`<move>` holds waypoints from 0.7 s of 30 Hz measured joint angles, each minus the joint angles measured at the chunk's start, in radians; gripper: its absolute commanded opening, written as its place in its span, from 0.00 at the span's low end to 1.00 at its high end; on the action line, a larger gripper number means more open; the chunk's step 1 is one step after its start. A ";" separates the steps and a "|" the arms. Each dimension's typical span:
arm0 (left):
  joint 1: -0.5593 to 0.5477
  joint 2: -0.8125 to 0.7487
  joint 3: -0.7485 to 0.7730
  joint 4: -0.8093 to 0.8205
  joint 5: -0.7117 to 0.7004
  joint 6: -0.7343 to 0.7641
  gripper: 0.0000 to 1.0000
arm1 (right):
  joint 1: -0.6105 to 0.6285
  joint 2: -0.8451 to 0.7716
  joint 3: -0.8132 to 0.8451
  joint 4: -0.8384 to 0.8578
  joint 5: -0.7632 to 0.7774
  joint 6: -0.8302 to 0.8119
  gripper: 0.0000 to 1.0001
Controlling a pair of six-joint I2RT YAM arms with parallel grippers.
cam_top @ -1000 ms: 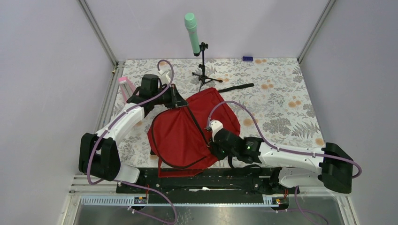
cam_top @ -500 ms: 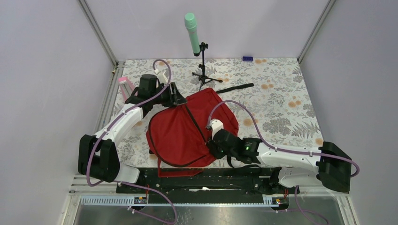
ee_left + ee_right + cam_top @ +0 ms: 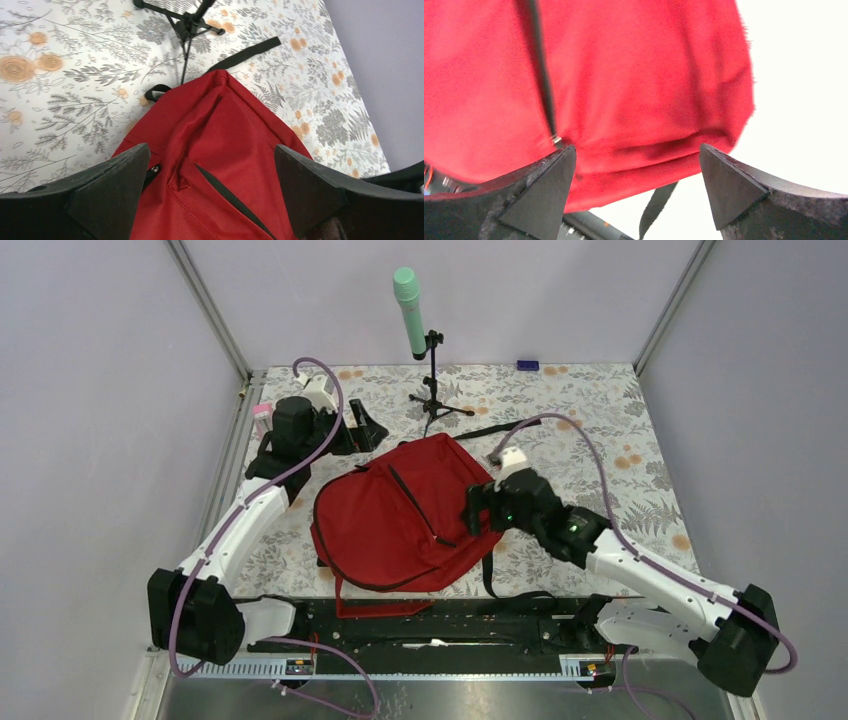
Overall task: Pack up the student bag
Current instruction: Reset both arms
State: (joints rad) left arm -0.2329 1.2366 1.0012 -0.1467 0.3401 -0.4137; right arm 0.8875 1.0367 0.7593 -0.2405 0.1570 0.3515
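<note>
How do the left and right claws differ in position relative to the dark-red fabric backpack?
The left claw hovers off the dark-red fabric backpack's far end, near the black tripod stand; the right claw sits at its right edge. The left wrist view takes in the bag's top end; the right's is filled with red fabric, so it seems closer. Both claws are open, holding nothing.

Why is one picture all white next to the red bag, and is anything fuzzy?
Right wrist view: everything beside the student bag is washed out to plain white by too much light, and the bag's cloth looks a bit fuzzy. Left wrist view: sharp, and the flowered table shows clearly. Top view: even light, only soft shadows.
</note>
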 measured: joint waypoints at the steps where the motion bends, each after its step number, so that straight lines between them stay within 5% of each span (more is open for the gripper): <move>1: 0.000 -0.007 -0.006 0.000 -0.018 0.002 0.99 | -0.056 -0.013 0.000 -0.011 -0.013 -0.004 1.00; 12: 0.000 -0.193 0.033 -0.164 -0.328 0.043 0.99 | -0.597 -0.237 0.014 -0.055 -0.013 -0.021 1.00; 21: 0.000 -0.539 0.060 -0.217 -0.624 0.177 0.99 | -0.655 -0.449 -0.036 0.107 0.096 -0.187 1.00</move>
State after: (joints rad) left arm -0.2329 0.6971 1.0615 -0.3641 -0.2844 -0.2371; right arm 0.2325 0.5873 0.7231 -0.1337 0.2527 0.1642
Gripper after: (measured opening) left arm 0.986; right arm 0.995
